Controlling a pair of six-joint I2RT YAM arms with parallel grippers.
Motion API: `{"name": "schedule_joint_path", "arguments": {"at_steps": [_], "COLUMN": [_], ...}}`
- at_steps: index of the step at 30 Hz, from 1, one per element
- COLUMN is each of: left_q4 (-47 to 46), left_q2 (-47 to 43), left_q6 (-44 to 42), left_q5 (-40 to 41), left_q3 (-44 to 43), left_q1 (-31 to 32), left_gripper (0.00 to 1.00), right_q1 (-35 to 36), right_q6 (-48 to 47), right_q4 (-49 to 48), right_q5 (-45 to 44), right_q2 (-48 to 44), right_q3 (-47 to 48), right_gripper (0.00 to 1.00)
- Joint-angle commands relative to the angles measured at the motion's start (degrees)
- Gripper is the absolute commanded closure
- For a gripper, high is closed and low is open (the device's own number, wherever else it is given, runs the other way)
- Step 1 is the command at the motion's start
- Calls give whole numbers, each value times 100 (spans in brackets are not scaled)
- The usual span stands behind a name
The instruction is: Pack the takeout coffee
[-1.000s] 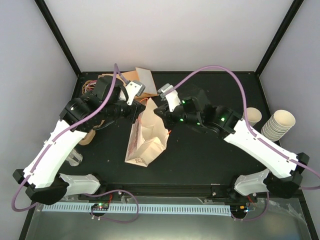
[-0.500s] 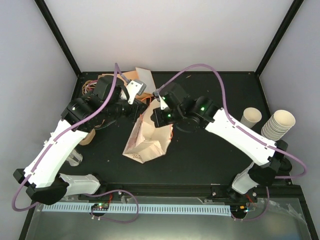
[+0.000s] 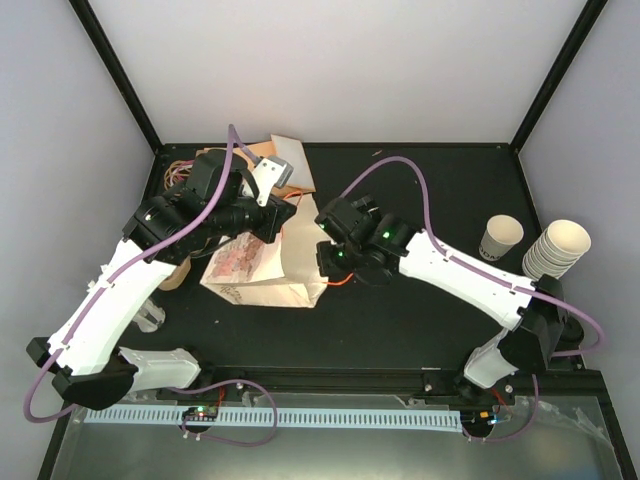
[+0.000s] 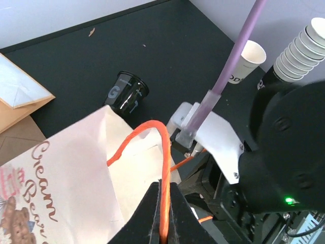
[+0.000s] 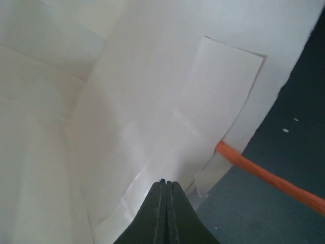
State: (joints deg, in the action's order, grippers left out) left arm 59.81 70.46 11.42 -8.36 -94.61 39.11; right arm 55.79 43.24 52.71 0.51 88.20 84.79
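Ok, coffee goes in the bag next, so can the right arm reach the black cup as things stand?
Probably yes. The cup stands upright on that arm's side, apart from the stack, nothing blocking it. But the right gripper is shut at the mouth of the bag, so it must withdraw and open.

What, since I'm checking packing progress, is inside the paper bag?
Inside the paper bag only bare white walls show; its depths are hidden. The takeout coffee stands outside.

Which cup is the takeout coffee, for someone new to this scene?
Look just behind the paper bag, by the right gripper. There stands the takeout coffee: a single black cup with a lid.
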Motion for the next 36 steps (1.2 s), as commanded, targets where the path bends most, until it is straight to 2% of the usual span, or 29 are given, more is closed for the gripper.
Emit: {"name": "schedule_joint_path", "arguments": {"at_steps": [1,15,17,20,25,31,36], "left_q4": [-221,336,350,314,319,119,-97], "left_q2": [-138,-65,-59,10,249,463,434], "left_q6": [-6,-285,-310,-402,-431,-302,-205], "left_q5": [67,681,573,77,-633,-745,-763], "left_q3": [-135,-768,-758,-726,-779,-836,-786], "left_q1": [42,36,35,35,127,365,424], "left_gripper": [99,98,99,99,99,98,99], "right_q1": [0,-16,-16,-18,9,19,12], "right_q6": [106,-336,-902,-1810,-2765,-3023,-2519], "right_q4": [175,166,-213,-935,-1838,-2321,-2283], "right_q5": [-571,-1882,-1567,-601,524,632,979], "right_q2": [-91,-441,-582,-901,-1336,-1191,-773], "right_q3": [-461,-1594,-1712,-1930,-2177,-2091,-1831], "right_gripper": [99,99,99,99,99,99,99]}}
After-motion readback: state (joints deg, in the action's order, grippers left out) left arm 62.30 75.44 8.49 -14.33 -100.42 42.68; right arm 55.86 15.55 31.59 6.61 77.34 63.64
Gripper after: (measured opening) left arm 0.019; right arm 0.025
